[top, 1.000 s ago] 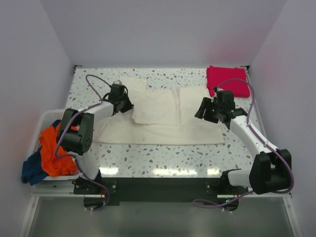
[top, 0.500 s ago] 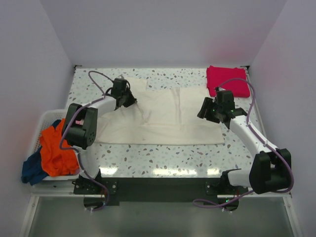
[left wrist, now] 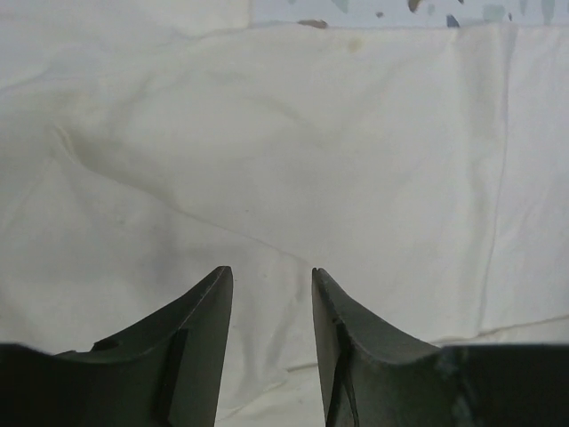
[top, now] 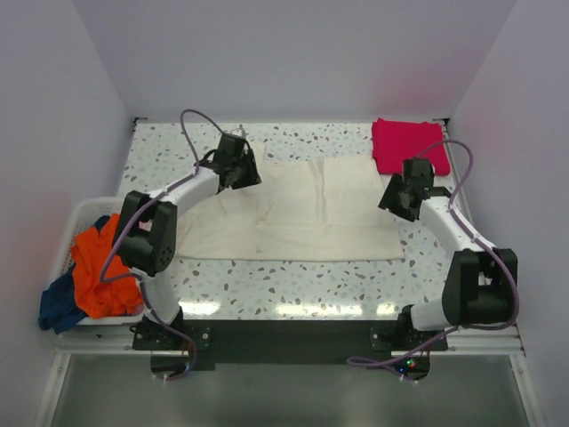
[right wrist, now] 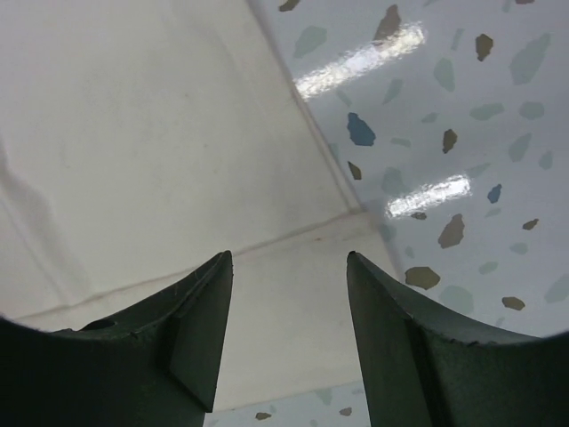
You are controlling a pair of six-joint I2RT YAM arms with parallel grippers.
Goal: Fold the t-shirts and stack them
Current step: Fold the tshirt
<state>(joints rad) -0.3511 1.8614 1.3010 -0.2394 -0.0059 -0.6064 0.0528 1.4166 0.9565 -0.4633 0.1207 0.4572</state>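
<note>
A cream t-shirt point(top: 302, 209) lies spread flat in the middle of the table, with fold creases across it. It fills the left wrist view point(left wrist: 293, 151), and its right corner shows in the right wrist view point(right wrist: 133, 133). My left gripper point(top: 246, 173) point(left wrist: 272, 271) hovers over the shirt's back left part, open, with nothing between its fingers. My right gripper point(top: 395, 199) point(right wrist: 289, 256) stands open over the shirt's right edge, holding nothing. A folded magenta-red t-shirt point(top: 407, 145) lies at the back right corner. An orange t-shirt point(top: 102, 267) and a dark blue one point(top: 60, 304) sit in the basket.
A white slatted basket point(top: 78, 213) stands off the table's left edge, beside the left arm. The speckled tabletop point(top: 293, 285) shows in front of the cream shirt and along the back. Walls close in the table on three sides.
The left gripper carried the cream shirt's folded flap back and to the right, then opened and let go. The shirt now lies flatter. The right gripper shifted back and to the right.
</note>
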